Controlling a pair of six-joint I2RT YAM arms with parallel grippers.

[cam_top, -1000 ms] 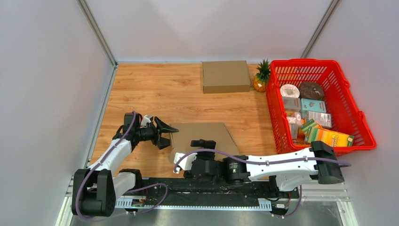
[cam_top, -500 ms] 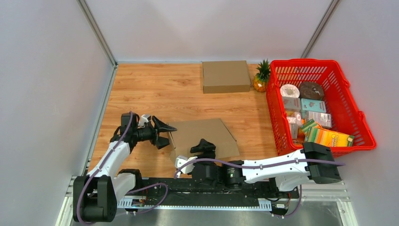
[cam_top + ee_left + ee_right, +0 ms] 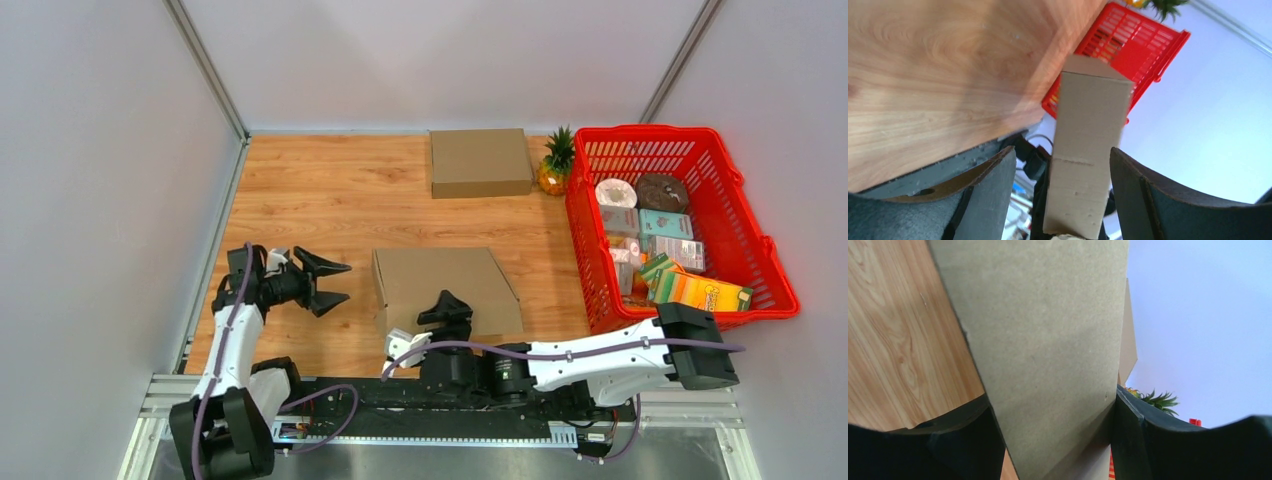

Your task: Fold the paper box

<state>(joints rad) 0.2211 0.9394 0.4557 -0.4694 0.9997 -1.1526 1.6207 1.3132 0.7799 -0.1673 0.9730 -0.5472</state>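
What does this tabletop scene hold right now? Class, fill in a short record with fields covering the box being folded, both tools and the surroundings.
task item: flat brown cardboard box, held above the wooden table
left tool: open, left of the box, apart from it
right tool: closed on the box's near edge
far edge: second brown cardboard box, small pineapple beside it
right side: red plastic basket holding packaged groceries

Brown paper box (image 3: 445, 280) — lid down, held in the air, front centre.
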